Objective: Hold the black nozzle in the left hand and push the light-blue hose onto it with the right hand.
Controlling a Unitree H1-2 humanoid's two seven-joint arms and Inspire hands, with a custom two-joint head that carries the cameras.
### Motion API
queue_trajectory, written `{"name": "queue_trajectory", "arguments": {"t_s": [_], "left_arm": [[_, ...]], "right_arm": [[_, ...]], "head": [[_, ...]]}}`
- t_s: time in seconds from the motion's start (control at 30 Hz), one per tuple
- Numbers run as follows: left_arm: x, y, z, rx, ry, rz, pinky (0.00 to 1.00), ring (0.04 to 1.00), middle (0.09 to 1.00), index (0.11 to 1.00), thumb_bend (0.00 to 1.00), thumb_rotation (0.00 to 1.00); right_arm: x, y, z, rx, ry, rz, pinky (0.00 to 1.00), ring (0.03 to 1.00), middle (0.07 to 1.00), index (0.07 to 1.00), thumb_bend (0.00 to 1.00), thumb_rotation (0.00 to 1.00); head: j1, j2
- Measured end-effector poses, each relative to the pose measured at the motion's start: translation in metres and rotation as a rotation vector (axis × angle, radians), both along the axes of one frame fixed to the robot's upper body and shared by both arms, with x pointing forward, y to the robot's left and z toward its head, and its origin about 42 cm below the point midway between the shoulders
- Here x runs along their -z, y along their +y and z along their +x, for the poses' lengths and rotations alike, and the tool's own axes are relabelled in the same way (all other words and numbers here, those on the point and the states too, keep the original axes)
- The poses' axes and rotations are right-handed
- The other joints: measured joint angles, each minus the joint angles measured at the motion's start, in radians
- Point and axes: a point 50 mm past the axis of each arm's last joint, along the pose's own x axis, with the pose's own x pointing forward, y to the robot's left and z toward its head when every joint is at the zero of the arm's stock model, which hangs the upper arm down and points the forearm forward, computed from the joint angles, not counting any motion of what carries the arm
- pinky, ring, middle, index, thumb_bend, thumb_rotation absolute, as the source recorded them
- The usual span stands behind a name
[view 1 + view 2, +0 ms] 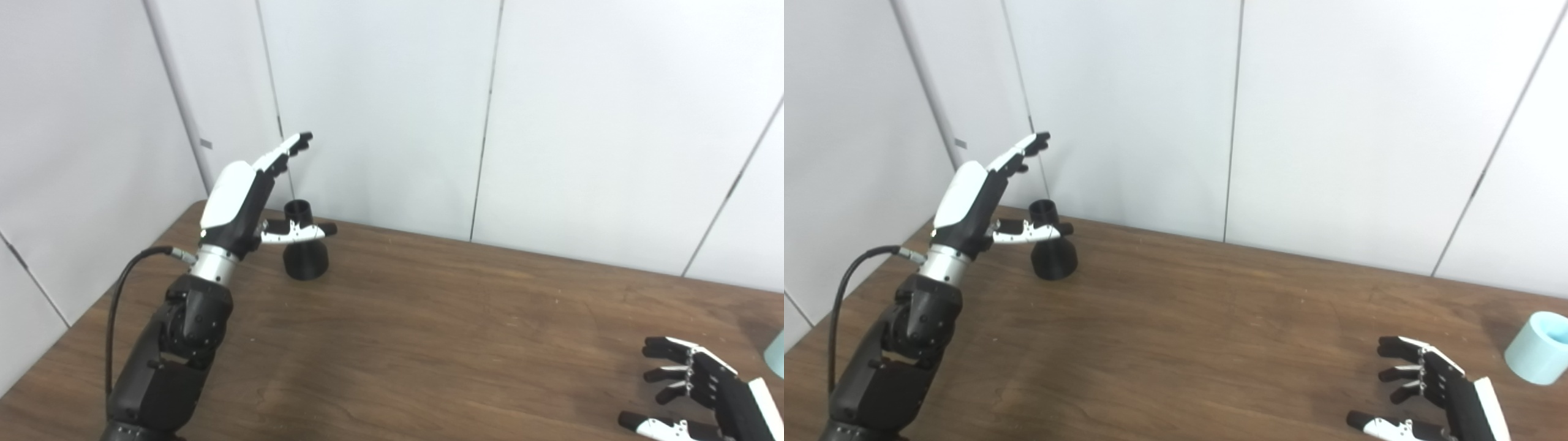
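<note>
Left eye view: left hand (245, 196) upper left of frame, raised, fingers spread, grasping nothing; thumb crosses in front of upright black nozzle (304, 251) on table (429, 343).
Right eye view: right hand (1433, 392) lower right, released; light-blue hose (1536, 348) right edge, apart from it.

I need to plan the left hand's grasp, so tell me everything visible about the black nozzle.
The black nozzle is matte, plastic-looking, funnel-shaped: a narrow open collar on top widening to a flared base. It stands upright, base down, on the wooden table near its far left edge, close to the wall. The open left hand is beside it, thumb crossing in front; contact cannot be confirmed.
</note>
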Motion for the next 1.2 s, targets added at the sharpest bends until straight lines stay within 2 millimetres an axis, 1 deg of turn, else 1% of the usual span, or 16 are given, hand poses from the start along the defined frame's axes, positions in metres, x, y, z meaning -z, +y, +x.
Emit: {"name": "queue_trajectory", "arguments": {"t_s": [0.03,0.2,0.3,0.37,0.4,0.5,0.6,0.67,0.8,1.0,1.1,1.2], "left_arm": [[-0.001,0.000,0.001,-0.008,0.002,0.001,0.85,0.936,0.919,0.915,0.77,0.25],[-0.011,0.006,0.009,-0.074,-0.021,-0.017,0.89,0.972,0.966,0.963,0.78,0.26],[-0.015,0.013,0.018,-0.145,-0.016,-0.036,0.88,0.997,0.993,0.996,0.86,0.29],[-0.013,0.018,0.023,-0.198,0.019,-0.062,0.91,0.998,0.976,0.984,0.93,0.32],[-0.011,0.020,0.024,-0.222,0.040,-0.072,0.94,0.995,0.963,0.968,0.96,0.34],[-0.002,0.023,0.027,-0.282,0.103,-0.108,0.97,0.978,0.931,0.921,0.99,0.37],[0.012,0.026,0.031,-0.304,0.160,-0.130,0.97,0.943,0.890,0.867,0.97,0.35],[0.023,0.028,0.034,-0.315,0.199,-0.145,0.96,0.934,0.880,0.858,0.97,0.35],[0.039,0.030,0.038,-0.341,0.268,-0.174,0.96,0.950,0.892,0.885,0.97,0.35],[0.058,0.032,0.042,-0.394,0.382,-0.174,0.98,0.965,0.916,0.925,1.00,0.40],[0.063,0.032,0.043,-0.407,0.428,-0.163,0.99,0.975,0.928,0.945,1.00,0.42],[0.067,0.033,0.043,-0.421,0.473,-0.145,1.00,0.987,0.939,0.961,1.00,0.44]], "right_arm": [[-0.001,0.000,0.000,-0.001,-0.002,0.000,0.41,0.575,0.700,0.690,0.76,0.00],[0.002,-0.003,0.001,-0.005,0.006,-0.001,0.41,0.566,0.693,0.677,0.76,0.00],[0.004,-0.003,0.002,-0.009,0.015,0.001,0.41,0.564,0.684,0.663,0.75,0.00],[0.004,-0.003,0.002,-0.013,0.016,0.002,0.41,0.565,0.686,0.661,0.75,0.00],[0.004,-0.003,0.002,-0.015,0.016,0.004,0.41,0.565,0.686,0.659,0.75,0.00],[0.004,-0.004,0.002,-0.016,0.016,0.010,0.41,0.565,0.687,0.655,0.75,0.00],[0.005,-0.004,0.002,-0.016,0.019,0.012,0.41,0.565,0.687,0.652,0.74,0.00],[0.005,-0.004,0.003,-0.017,0.019,0.012,0.41,0.564,0.687,0.653,0.74,0.00],[0.005,-0.004,0.003,-0.019,0.017,0.011,0.40,0.564,0.689,0.653,0.75,0.00],[0.004,-0.005,0.003,-0.017,0.015,0.009,0.39,0.562,0.691,0.655,0.74,0.00],[0.004,-0.005,0.003,-0.017,0.015,0.009,0.40,0.559,0.690,0.654,0.74,0.00],[0.004,-0.005,0.002,-0.019,0.016,0.008,0.40,0.558,0.689,0.652,0.75,0.00]], "head": [[0.002,-0.002],[0.014,-0.003],[0.017,0.000],[0.014,0.002],[0.011,0.003],[0.012,0.005],[0.012,0.003],[0.012,0.003],[0.009,0.008],[0.008,0.011],[0.012,0.003],[0.009,0.005]]}}
